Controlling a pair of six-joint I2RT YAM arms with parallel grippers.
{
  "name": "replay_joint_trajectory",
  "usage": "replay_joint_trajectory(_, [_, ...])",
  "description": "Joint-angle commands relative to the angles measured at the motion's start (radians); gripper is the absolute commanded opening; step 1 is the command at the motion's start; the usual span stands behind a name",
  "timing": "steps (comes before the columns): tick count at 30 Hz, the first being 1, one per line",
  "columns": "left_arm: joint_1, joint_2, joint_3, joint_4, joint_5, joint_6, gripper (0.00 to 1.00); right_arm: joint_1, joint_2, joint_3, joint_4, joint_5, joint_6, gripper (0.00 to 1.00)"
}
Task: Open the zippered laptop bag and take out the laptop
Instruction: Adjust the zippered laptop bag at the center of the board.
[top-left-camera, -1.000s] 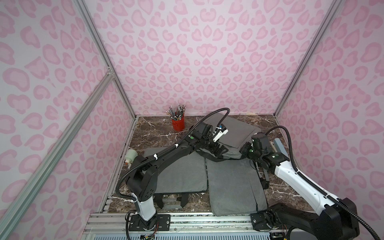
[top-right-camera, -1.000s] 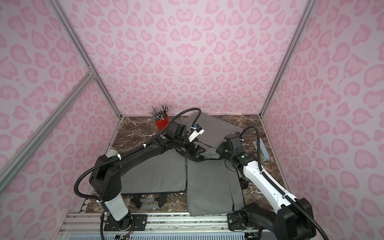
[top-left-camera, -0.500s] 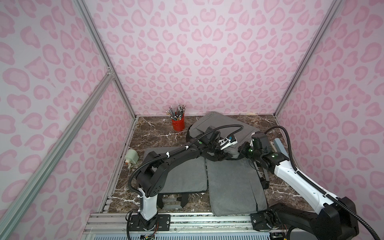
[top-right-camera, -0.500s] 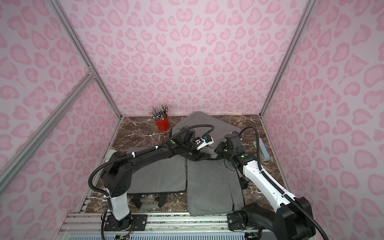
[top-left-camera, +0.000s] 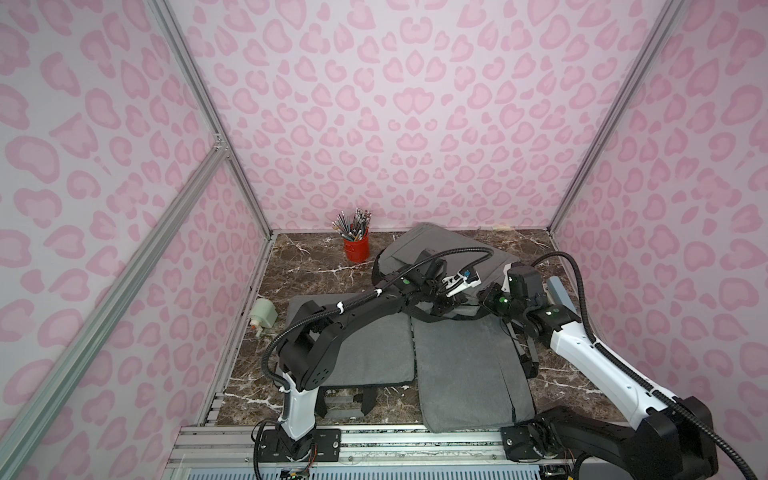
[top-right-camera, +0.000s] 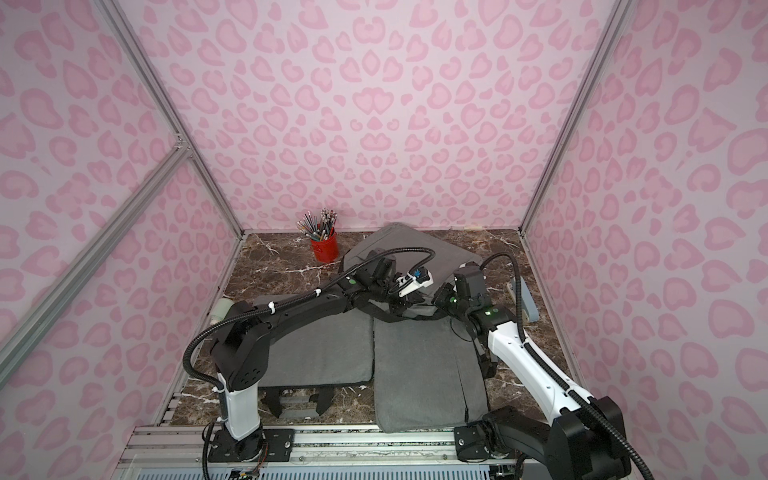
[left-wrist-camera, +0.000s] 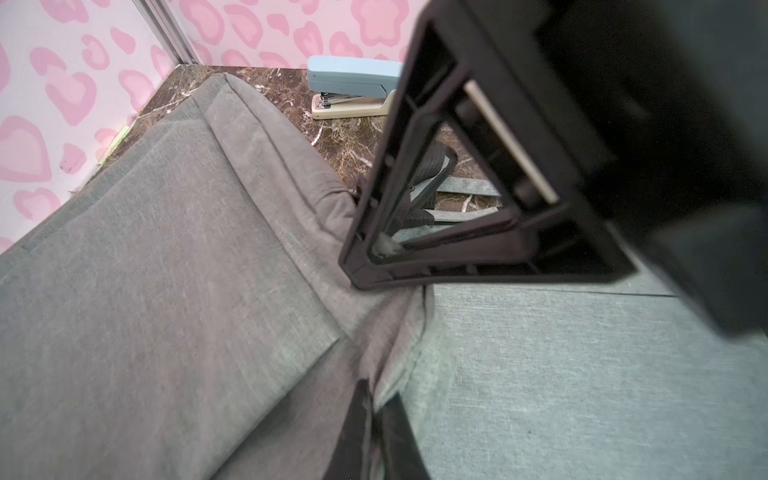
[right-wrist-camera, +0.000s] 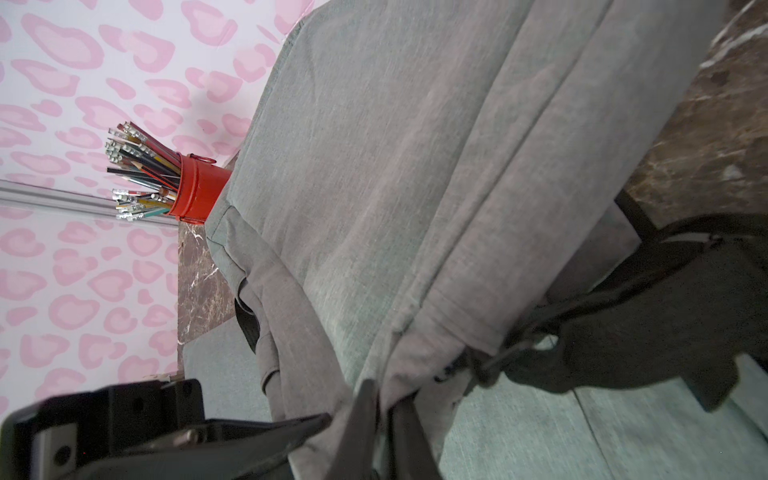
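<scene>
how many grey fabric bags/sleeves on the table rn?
3: back bag near the red cup; front-left bag, flat; front-right bag, flat. Any stacked beneath would be hidden.

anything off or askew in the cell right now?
Yes: the grey laptop bag sits crooked, its near edge held up off the marble table, fabric bunched where the left gripper pinches it. Red pencil cup stands upright; nothing spilled.

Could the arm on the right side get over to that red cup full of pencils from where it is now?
Probably not easily. The red cup stands at the back near the far wall, beyond the grey bag, and the left arm stretches across in between. The right tool is down at the bag's near edge.
</scene>
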Motion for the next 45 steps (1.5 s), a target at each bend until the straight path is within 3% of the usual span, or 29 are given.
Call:
replay_joint_trajectory(1, [0.018, 0.014, 0.047, -0.01, 0.04, -0.091, 0.03, -0.044, -0.028, -0.023, 0.066, -0.043, -0.111, 0.31])
replay_joint_trajectory(9, [0.04, 0.062, 0.148, -0.065, 0.13, -0.214, 0.03, -0.211, -0.21, -0.163, 0.167, -0.222, -0.316, 0.48])
replay_joint_trajectory(14, [0.053, 0.097, 0.205, -0.084, 0.182, -0.296, 0.03, -0.247, -0.337, -0.3, 0.259, -0.301, -0.354, 0.44])
replay_joint_trajectory(19, [0.066, 0.119, 0.248, -0.11, 0.228, -0.351, 0.03, -0.249, -0.356, -0.416, 0.385, -0.35, -0.333, 0.35])
replay_joint_trajectory(26, [0.068, 0.142, 0.308, -0.143, 0.248, -0.381, 0.03, -0.221, -0.258, -0.444, 0.614, -0.386, -0.301, 0.22])
replay_joint_trajectory(33, [0.067, 0.147, 0.33, -0.158, 0.262, -0.39, 0.03, -0.197, -0.09, -0.351, 0.622, -0.349, -0.341, 0.15])
replay_joint_trajectory(45, [0.07, 0.142, 0.329, -0.17, 0.267, -0.39, 0.03, -0.21, 0.057, -0.235, 0.524, -0.232, -0.407, 0.15])
